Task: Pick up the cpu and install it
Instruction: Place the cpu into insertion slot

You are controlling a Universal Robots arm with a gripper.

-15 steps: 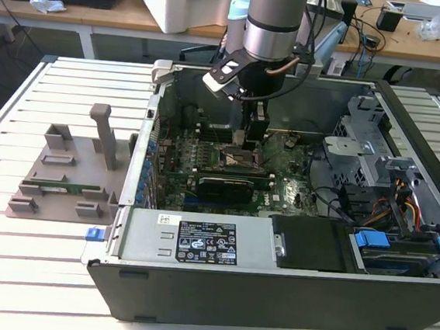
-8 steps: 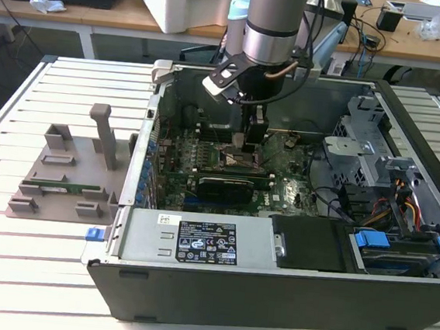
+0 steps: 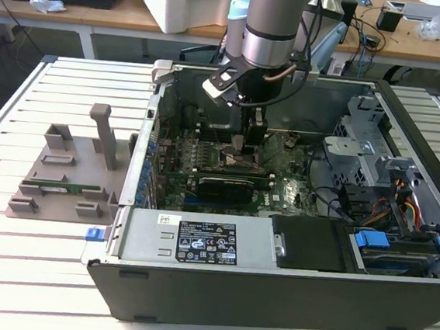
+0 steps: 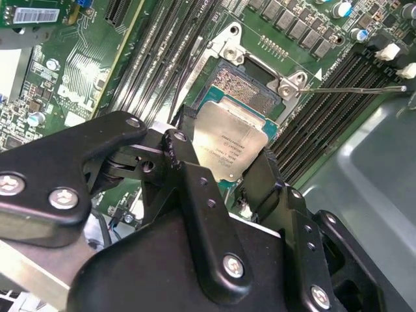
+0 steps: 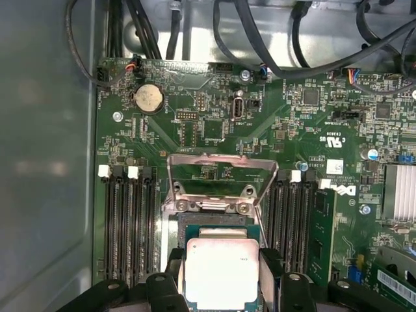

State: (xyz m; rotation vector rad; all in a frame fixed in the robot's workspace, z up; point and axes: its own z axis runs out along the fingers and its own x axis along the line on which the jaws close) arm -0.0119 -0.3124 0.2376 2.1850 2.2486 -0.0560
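The cpu (image 4: pixel 231 140) (image 5: pixel 221 272) is a flat silver square chip held between my gripper's black fingers (image 4: pixel 181 146), one on each side of it. My gripper (image 3: pixel 252 143) (image 4: pixel 224 162) (image 5: pixel 222 270) is shut on it, deep inside the computer case (image 3: pixel 285 296). The chip hovers just over the motherboard's open socket (image 4: pixel 246 91) and covers part of it, while the pin field on the far side still shows. The socket's metal load frame (image 5: pixel 221 170) stands hinged up.
Black memory slots (image 5: pixel 130 227) flank the socket, and a thin latch lever (image 4: pixel 351 90) sticks out beside it. A grey-brown tray with posts (image 3: pixel 63 173) lies on the exterior view's left. A drive cage (image 3: pixel 362 147) and cables crowd the case's right.
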